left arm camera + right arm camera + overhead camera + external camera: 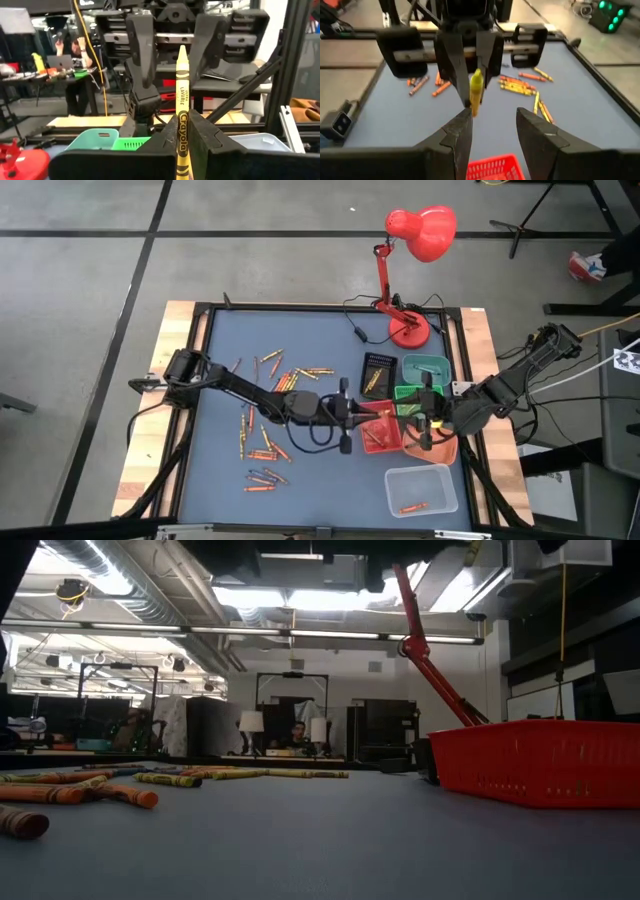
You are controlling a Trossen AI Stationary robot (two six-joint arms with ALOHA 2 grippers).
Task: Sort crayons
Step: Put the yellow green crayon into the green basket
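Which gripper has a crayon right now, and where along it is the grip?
The left gripper is shut on a yellow crayon, pinched at its lower half with the tip pointing up. The right gripper is open, holding nothing.

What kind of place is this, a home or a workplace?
Most likely a robotics lab or workshop. The low view shows exposed ceiling ducts and strip lights. Two robot arms work at a framed table on a bare concrete floor, and a person sits at a cluttered desk behind.

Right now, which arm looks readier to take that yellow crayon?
The right. Its right gripper stands open, facing the yellow crayon that the shut left gripper holds up above the red tray.
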